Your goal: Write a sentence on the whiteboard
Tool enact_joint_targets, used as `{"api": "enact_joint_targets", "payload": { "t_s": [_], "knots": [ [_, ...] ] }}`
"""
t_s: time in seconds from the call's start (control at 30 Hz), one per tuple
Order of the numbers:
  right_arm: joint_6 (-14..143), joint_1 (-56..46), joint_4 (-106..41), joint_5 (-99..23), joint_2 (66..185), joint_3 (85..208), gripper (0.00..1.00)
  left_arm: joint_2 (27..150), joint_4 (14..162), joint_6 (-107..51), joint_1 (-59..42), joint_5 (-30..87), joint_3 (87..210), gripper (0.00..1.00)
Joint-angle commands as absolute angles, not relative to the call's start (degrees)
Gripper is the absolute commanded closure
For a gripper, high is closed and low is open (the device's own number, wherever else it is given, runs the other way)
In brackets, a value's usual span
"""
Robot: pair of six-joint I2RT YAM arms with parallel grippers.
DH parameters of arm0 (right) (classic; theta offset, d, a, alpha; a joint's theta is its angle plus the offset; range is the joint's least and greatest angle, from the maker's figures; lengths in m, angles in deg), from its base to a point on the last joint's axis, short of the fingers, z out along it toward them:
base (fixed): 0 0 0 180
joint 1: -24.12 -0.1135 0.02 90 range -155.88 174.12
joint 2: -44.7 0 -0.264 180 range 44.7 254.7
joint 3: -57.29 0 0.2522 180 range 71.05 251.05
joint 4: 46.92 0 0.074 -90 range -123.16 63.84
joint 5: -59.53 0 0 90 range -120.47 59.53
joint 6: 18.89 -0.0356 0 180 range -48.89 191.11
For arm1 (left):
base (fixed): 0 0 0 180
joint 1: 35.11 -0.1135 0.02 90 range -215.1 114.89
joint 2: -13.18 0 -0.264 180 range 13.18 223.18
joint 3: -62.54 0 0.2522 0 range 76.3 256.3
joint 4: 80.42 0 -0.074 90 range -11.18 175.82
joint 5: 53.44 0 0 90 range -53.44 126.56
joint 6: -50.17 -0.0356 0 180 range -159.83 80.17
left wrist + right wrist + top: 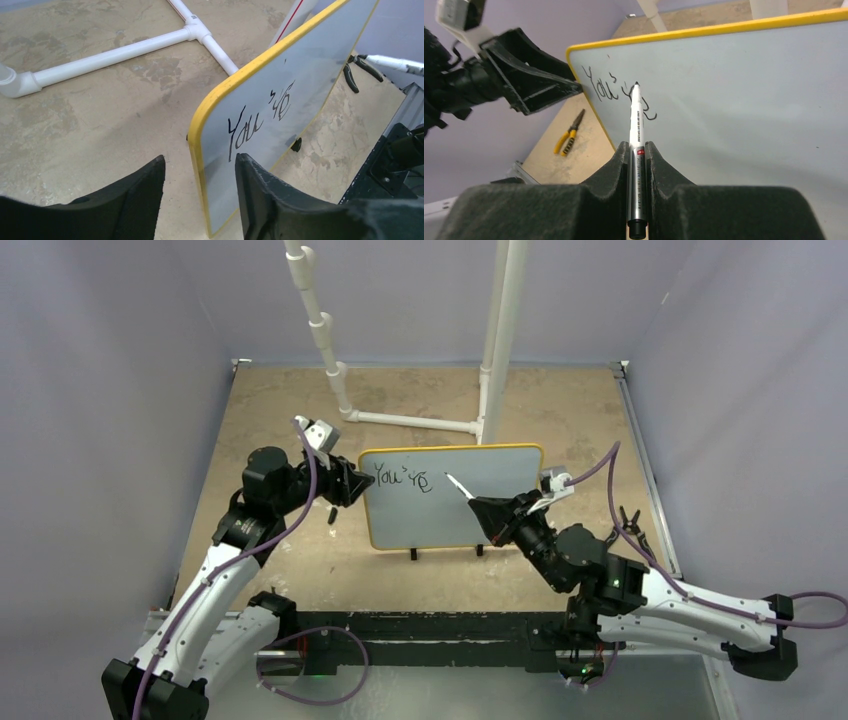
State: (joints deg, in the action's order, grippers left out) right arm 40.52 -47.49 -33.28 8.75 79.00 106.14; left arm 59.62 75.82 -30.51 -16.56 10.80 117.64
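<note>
Closest in, the right gripper (637, 147) is clamping a slim white marker (636, 115) by its barrel; whether the tip is touching the face or hanging just off it, I cannot tell. The whiteboard (470, 525) is standing upright on two small black feet (413, 554) about the middle of the tabletop (280, 410), facing the near edge; the sentence (400, 478) is reading only "You're", near the board's upper left corner. The left gripper (200, 160) is straddling the board's left yellow edge with jaws parted, a gap showing on the outer side, so it is not pinching.

The board is looking light, stiff and slick-faced, and probably apt to tip or skid on such small feet under pen pressure; its yellow frame at the left edge is looking like the surest hold.

A white pipe frame (410, 422) is standing behind, toward the far edge; yellow-handled pliers (569, 137) are lying left of the board; dark pliers (630, 525) are lying near the right edge; neither pair is looking likely to hinder the pen.
</note>
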Motion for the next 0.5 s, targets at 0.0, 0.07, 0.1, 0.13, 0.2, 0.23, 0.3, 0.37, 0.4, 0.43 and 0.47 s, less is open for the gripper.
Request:
{"api": "enact_joint_targets", "payload": {
  "t_s": [0.0,0.07,0.1,0.13,0.2,0.23,0.3,0.37,0.4,0.43,0.47],
  "knots": [
    [42.3,-47.3,-27.5,8.4,79.9,108.6,1.0,59.0,75.7,-31.3,-16.4,10.7,119.1,0.42],
    [42.8,-47.3,-26.2,8.4,80.3,109.1,1.0,59.3,75.0,-31.7,-16.4,11.2,120.6,0.36],
    [43.2,-47.3,-25.9,8.3,80.4,109.3,1.0,59.6,74.7,-31.9,-16.4,11.5,121.6,0.33],
    [43.5,-47.4,-25.6,8.1,80.4,109.3,1.0,60.0,74.3,-32.2,-16.3,11.9,122.7,0.31],
    [44.1,-47.3,-25.2,7.8,80.4,109.1,1.0,61.1,73.7,-32.8,-16.3,12.7,125.2,0.28],
    [44.5,-47.4,-25.2,7.8,80.4,109.0,1.0,61.9,73.5,-33.1,-16.4,13.0,126.6,0.27],
    [45.2,-47.4,-25.1,7.8,80.3,108.8,1.0,63.6,73.3,-33.9,-16.3,13.0,129.7,0.26],
    [45.7,-47.4,-25.2,7.6,80.0,108.6,1.0,65.6,73.4,-35.0,-16.3,12.4,132.3,0.25],
    [45.8,-47.3,-25.1,7.6,79.9,108.4,1.0,66.8,73.5,-35.5,-16.3,11.9,133.4,0.25],
    [45.9,-47.3,-25.2,7.6,79.6,108.1,1.0,68.1,73.6,-36.0,-16.1,11.1,134.7,0.25],
    [46.1,-47.3,-25.4,7.6,79.3,107.9,1.0,69.3,73.7,-36.6,-15.9,10.2,136.1,0.25]
  ]
}}
